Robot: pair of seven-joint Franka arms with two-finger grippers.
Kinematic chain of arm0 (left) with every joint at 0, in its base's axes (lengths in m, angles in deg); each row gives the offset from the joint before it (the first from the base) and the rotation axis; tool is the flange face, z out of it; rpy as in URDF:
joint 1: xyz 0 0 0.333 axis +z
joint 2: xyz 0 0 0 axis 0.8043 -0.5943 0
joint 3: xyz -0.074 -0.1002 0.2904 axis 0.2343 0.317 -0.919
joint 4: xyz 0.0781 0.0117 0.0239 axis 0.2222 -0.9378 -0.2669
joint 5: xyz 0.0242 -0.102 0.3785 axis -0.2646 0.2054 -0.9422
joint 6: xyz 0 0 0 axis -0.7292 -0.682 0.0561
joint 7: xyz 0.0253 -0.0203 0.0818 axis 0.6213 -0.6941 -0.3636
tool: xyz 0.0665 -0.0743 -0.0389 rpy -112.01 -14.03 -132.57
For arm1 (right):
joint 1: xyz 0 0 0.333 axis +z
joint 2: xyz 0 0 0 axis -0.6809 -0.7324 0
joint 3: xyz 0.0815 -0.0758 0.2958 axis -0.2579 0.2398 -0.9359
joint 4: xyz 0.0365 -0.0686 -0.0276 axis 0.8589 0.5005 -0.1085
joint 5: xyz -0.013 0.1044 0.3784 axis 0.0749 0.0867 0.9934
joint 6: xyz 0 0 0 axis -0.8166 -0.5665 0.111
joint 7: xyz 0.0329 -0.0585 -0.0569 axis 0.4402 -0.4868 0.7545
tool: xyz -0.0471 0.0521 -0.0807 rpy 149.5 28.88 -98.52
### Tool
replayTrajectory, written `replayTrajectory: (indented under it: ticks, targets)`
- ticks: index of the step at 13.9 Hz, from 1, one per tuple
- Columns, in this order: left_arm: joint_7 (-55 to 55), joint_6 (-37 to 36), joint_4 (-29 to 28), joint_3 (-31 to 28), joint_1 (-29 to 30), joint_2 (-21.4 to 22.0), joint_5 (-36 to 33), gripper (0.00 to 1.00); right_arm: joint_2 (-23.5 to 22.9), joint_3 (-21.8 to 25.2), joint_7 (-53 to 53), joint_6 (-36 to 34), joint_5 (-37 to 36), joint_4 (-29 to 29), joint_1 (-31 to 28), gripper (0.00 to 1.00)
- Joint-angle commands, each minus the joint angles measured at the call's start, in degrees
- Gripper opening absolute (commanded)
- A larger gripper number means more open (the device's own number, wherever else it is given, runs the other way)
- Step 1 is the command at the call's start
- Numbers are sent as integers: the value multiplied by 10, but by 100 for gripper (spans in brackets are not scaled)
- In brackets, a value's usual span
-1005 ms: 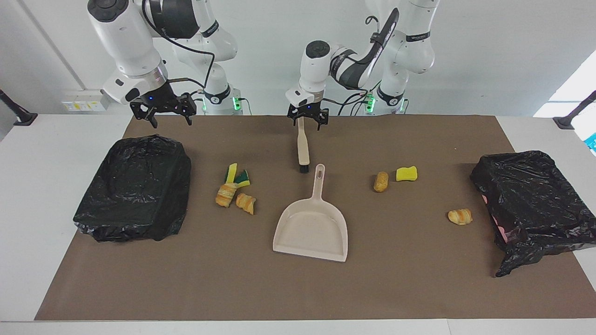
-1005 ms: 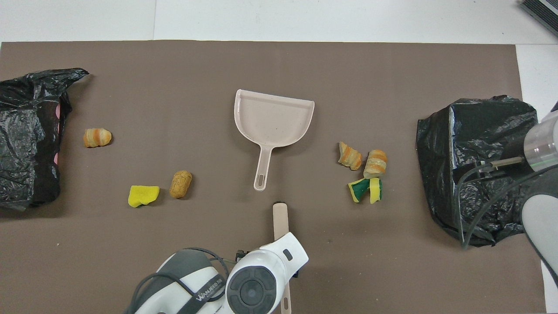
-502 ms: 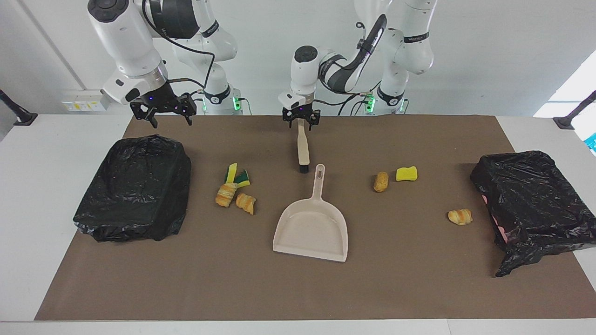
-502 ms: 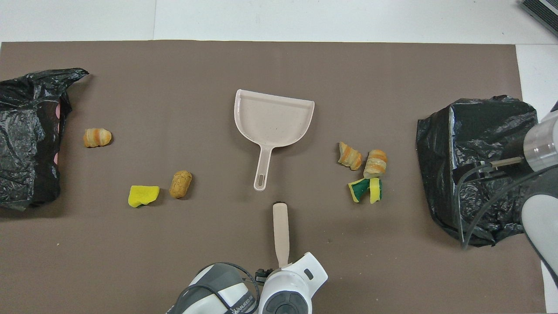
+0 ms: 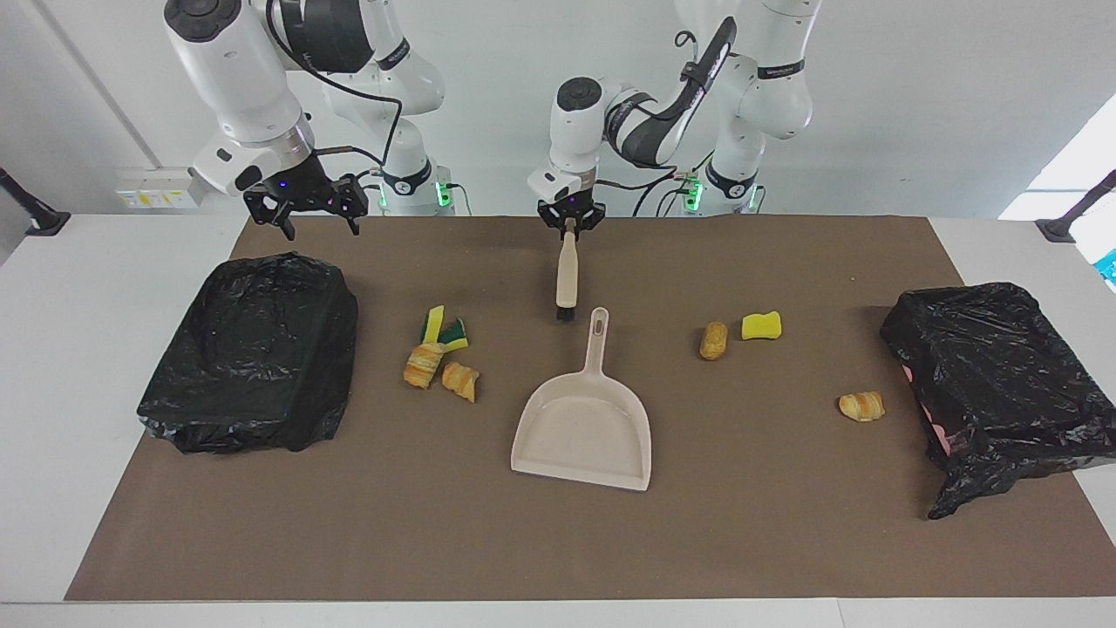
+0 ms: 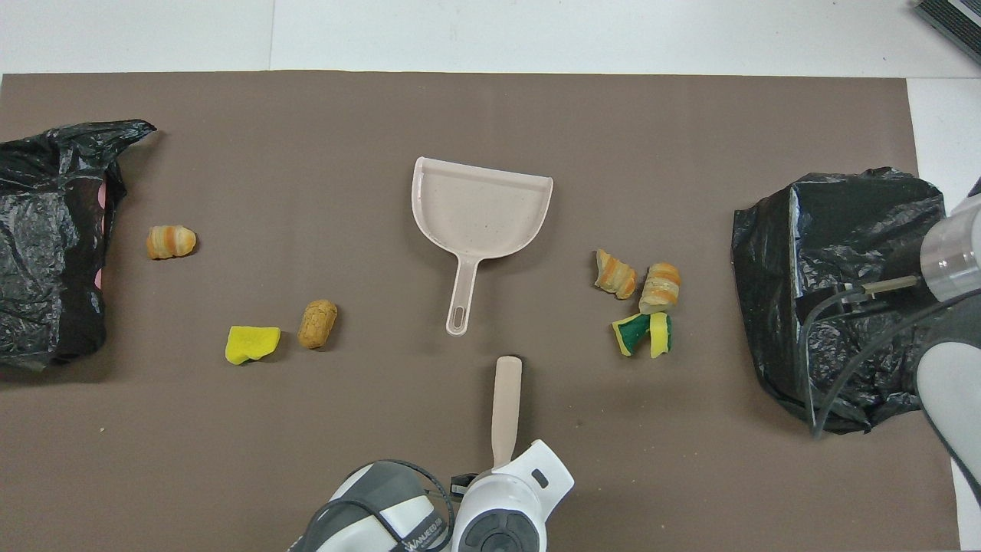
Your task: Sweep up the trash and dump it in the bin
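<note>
While bare, dustpan (image 5: 582,432) among trash (image 5: 440,358).

White table (image 5: 105,366) covered by a brown mat (image 5: 558,541). Beige dustpan (image 5: 582,432) flat at mid-mat, handle toward the robots. Toward the right arm's end from the dustpan: two croissant pieces (image 5: 440,371) and a yellow-green sponge bit (image 5: 445,330) clustered, then a black-bagged bin (image 5: 253,353). Toward the left arm's end from the dustpan: a bread roll (image 5: 713,340) just beside a yellow sponge (image 5: 761,326), a croissant (image 5: 861,406) farther from the robots, then a second black-bagged bin (image 5: 994,384) overhanging the mat's edge.
</note>
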Motion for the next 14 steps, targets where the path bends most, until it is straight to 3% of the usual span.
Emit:
replayTrajectory:
  ticks: [1, 7, 11, 14]
  targets:
    - [11, -59, 12, 1, 17, 31, -11, 0, 8, -5, -23, 18, 5, 9, 13, 100]
    - [111, -159, 30, 1, 107, 115, -11, 0, -25, -5, -83, 54, 33, 6, 64, 100]
    - [193, -173, 42, 1, 208, 98, -11, 0, -72, -6, -187, 76, 78, -6, 105, 100]
    - [244, -168, 42, 1, 292, 87, -11, 0, -145, -6, -290, 73, 81, -75, 163, 100]
